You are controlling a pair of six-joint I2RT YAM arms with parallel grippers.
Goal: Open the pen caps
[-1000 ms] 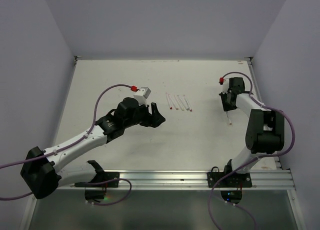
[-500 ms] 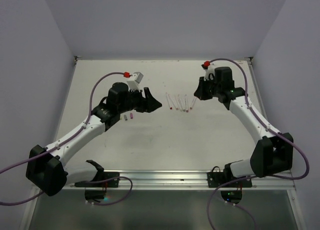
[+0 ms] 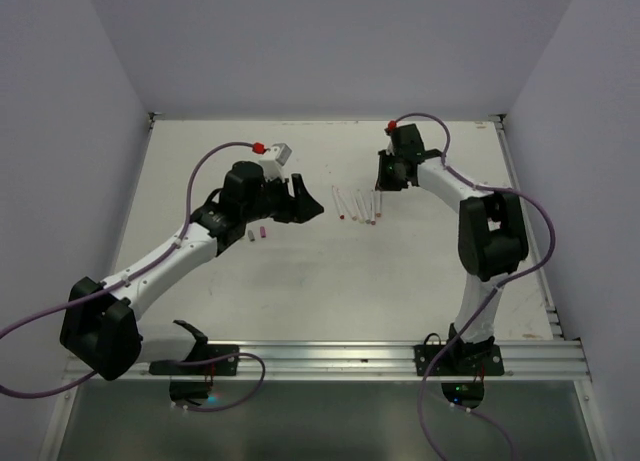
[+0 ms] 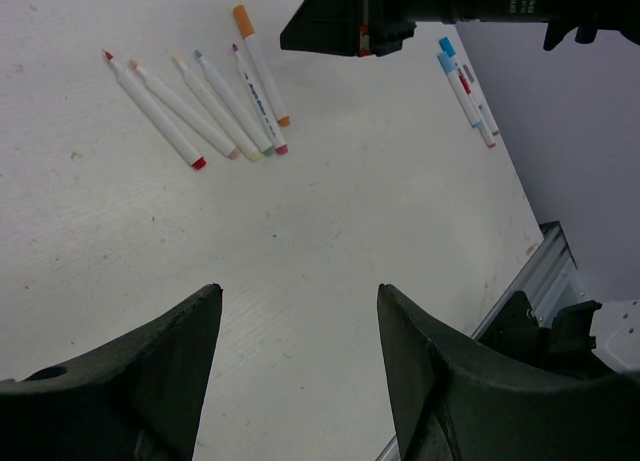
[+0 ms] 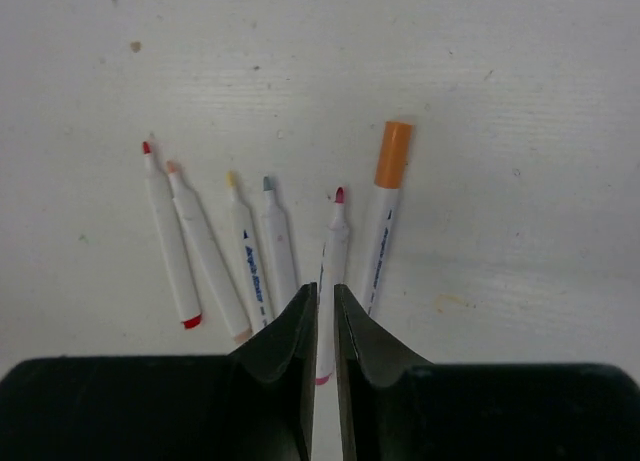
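Several white pens (image 5: 250, 256) lie in a row with bare coloured tips; they also show from above (image 3: 355, 205) and in the left wrist view (image 4: 215, 106). One pen keeps its orange cap (image 5: 393, 153) on. My right gripper (image 5: 325, 289) is shut to a thin slit and hovers over the pink-tipped pen (image 5: 336, 243); it sits just right of the row (image 3: 381, 187). My left gripper (image 4: 300, 296) is open and empty, left of the row (image 3: 312, 203). Two loose pen caps (image 3: 257, 235) lie beside the left arm.
More pens with blue caps (image 4: 462, 79) lie further right, near the table's right side. The metal rail (image 3: 350, 359) runs along the near edge. Purple cables (image 3: 205, 186) loop off both arms. Walls enclose the table on three sides.
My right gripper has swung from the right side of the table leftward to the pen row. My left gripper has shifted slightly back, uncovering two caps beside its arm.
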